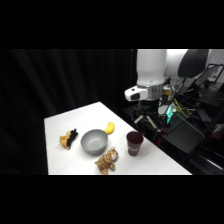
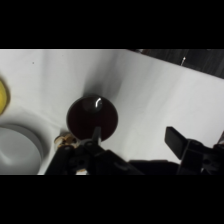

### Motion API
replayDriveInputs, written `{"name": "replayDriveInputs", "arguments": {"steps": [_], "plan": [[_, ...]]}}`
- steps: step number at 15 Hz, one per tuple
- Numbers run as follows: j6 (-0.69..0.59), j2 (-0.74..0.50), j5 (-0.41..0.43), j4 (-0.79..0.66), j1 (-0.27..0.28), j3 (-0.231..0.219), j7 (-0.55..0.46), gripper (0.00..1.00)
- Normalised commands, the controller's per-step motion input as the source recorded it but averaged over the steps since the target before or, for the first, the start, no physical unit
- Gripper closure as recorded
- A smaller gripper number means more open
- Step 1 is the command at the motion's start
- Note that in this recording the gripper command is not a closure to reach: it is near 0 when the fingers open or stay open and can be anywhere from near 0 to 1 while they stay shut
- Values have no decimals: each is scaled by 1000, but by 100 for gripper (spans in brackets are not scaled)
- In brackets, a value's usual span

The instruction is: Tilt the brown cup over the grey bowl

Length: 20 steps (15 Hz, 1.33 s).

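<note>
Side view. The brown cup (image 1: 134,143) stands upright on the white table (image 1: 65,124), just right of the grey bowl (image 1: 94,141) and apart from it. A yellow banana-like toy (image 1: 109,128) lies just behind the bowl, a small tan-and-black toy (image 1: 68,138) to its left, and a striped plush animal (image 1: 107,160) at its front edge. The arm's white body hangs by the table's right edge; the gripper (image 1: 150,109) under it merges with dark clutter, well above the cup and to its right.

Wrist view. The cup (image 2: 92,116) is seen from above, its dark round mouth lying just beyond the left finger (image 2: 95,135), whose tip overlaps the cup's near rim in the picture. The right finger (image 2: 176,140) stands well off to the side over bare table. The gripper (image 2: 136,137) is spread wide and holds nothing. The bowl's rim (image 2: 26,135) shows at lower left, the yellow toy (image 2: 3,95) at the left edge.
</note>
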Motion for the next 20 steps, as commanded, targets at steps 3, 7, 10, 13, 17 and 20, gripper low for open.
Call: {"name": "replayDriveInputs", "arguments": {"steps": [3, 7, 10, 13, 17, 20], "plan": [[601, 184, 254, -172, 57, 35, -475, 0], [514, 347, 144, -34, -25, 49, -426, 0], [282, 383, 75, 124, -144, 126, -312, 100], [126, 198, -143, 118, -181, 118, -98, 100], [29, -21, -306, 56, -92, 56, 125, 85], [-51, -106, -345, 37, -6, -2, 241, 5]]}}
